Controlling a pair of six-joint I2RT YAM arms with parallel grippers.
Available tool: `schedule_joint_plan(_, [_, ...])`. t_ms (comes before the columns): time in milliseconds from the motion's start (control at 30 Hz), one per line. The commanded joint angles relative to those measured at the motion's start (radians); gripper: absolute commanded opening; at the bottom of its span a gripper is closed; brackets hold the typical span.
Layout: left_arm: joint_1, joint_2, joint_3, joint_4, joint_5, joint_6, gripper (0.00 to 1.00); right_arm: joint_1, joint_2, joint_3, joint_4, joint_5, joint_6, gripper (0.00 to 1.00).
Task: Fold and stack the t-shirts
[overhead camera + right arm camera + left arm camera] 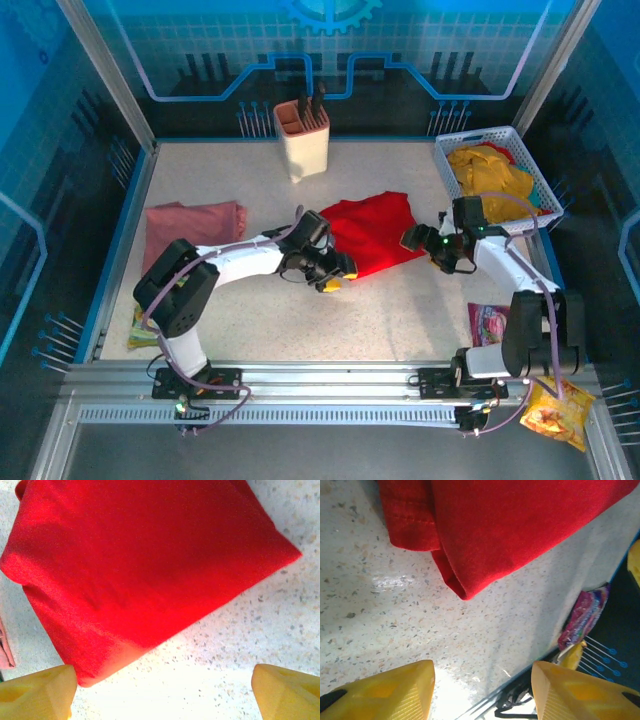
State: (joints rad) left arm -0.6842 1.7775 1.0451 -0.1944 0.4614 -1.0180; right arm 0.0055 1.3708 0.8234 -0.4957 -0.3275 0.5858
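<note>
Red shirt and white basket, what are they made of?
The red shirt looks like soft, matte cloth: it folds and shows a stitched hem. The white basket seems to be hard plastic, going by its lattice walls.

No readable text, label or number; print on the snack packet (pixel 489 322) too blurred

Table (pixel 400 310) w/ red tee (pixel 375 235), pink tee (pixel 195 224)
</note>
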Motion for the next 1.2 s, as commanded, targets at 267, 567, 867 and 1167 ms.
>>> schedule_joint_plan(267, [-0.002,0.148,0.119,-0.029,-0.121,0.023,0.40,-0.013,-0.033,-0.025,0.016,-0.033,0.011,0.89])
schedule_joint_plan(567, [-0.001,0.143,0.113,0.029,-0.147,-0.003,0.36,-0.025,-0.037,-0.072,0.039,-0.057,0.012,0.87])
schedule_joint_plan(867, [0.012,0.175,0.149,-0.053,-0.151,0.038,0.06,-0.038,-0.052,-0.066,0.010,-0.045,-0.005,0.85])
schedule_joint_plan(1167, [0.090,0.054,0.065,-0.213,-0.122,0.161,0.00,-0.055,-0.121,-0.054,-0.050,-0.007,-0.016,0.86])
